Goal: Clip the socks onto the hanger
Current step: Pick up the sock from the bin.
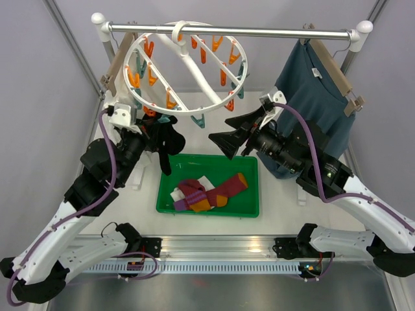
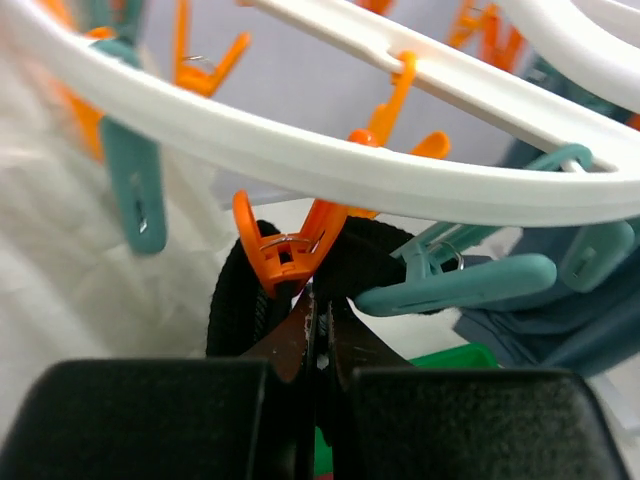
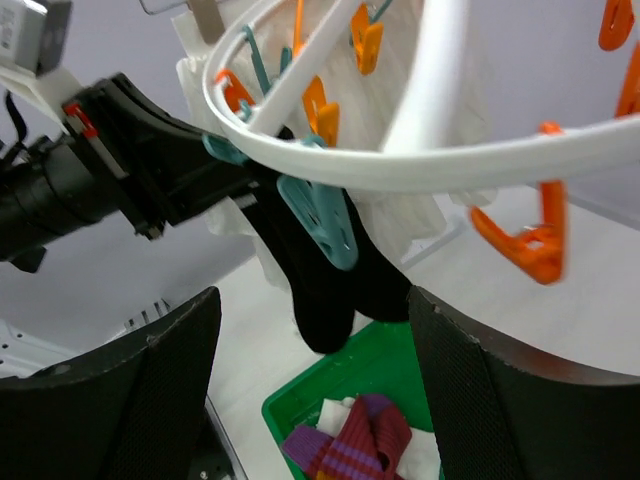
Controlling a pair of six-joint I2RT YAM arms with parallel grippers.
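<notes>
The white ring hanger [image 1: 185, 71] hangs from the rail with orange and teal clips dangling. My left gripper [image 1: 154, 133] is under its near-left rim, shut on the top of a black sock [image 1: 170, 141] that hangs down. In the left wrist view the shut fingertips [image 2: 320, 300] pinch the black sock [image 2: 372, 250] between an orange clip [image 2: 290, 250] and a teal clip [image 2: 455, 285] that seems to bite the sock's edge. My right gripper [image 1: 219, 146] stands open just right of the sock. Its wrist view shows the black sock [image 3: 325, 280] behind a teal clip [image 3: 325, 220].
Below sits a green tray [image 1: 207, 214] holding a maroon-and-orange sock [image 1: 224, 191] and a white sock [image 1: 178, 194]. A teal-blue garment [image 1: 311, 97] hangs at the rail's right end, close behind my right arm. A wooden hanger [image 1: 117, 61] hangs at the left end.
</notes>
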